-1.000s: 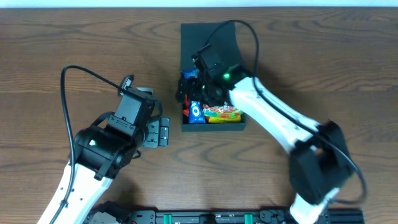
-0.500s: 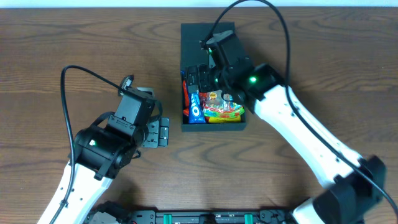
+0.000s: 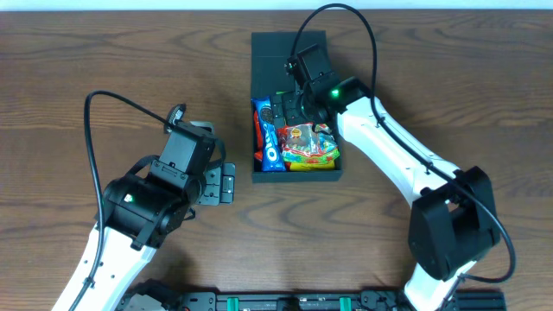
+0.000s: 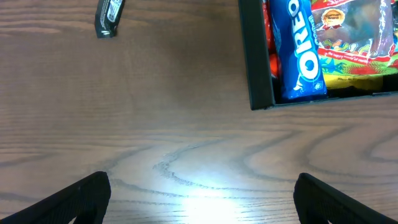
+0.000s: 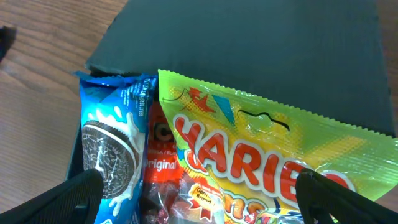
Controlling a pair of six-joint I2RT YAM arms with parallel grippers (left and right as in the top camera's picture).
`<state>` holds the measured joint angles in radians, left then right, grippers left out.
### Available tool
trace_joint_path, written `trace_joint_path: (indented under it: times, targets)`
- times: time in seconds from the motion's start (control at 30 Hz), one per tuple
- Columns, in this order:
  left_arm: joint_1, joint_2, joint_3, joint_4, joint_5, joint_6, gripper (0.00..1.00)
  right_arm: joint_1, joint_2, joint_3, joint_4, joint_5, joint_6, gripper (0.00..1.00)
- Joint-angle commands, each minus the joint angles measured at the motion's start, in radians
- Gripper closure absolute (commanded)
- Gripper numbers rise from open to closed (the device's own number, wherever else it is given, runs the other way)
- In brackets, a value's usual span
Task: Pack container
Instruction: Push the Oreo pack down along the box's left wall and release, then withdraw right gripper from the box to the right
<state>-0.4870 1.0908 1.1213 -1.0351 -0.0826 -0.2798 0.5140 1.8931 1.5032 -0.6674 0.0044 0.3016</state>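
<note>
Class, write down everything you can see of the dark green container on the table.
The container is a shallow, matte, dark teal box lying flat on the wooden table. Its flap lid is open at the far side. Inside lie a blue Oreo packet, a red packet and a Haribo bag.

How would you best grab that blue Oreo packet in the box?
I'd pinch the Oreo packet across its narrow middle, coming straight down from above. It lies flat and lengthwise along the left side of the box, so the walls block any sideways approach.
</note>
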Motion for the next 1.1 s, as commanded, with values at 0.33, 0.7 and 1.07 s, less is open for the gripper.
trace_joint_path:
  times: [0.33, 0.7, 1.07]
  targets:
    - [0.003, -0.005, 0.000, 0.000, -0.010, 0.011, 0.05, -0.019, 0.102, -0.001, 0.015, 0.014, -0.027, 0.01]
    - [0.003, -0.005, 0.000, -0.001, -0.010, 0.011, 0.05, -0.019, 0.098, 0.001, 0.027, 0.014, -0.014, 0.01]
    - [0.003, -0.005, 0.000, 0.000, -0.010, 0.011, 0.05, -0.040, -0.304, 0.001, -0.143, 0.017, -0.036, 0.01]
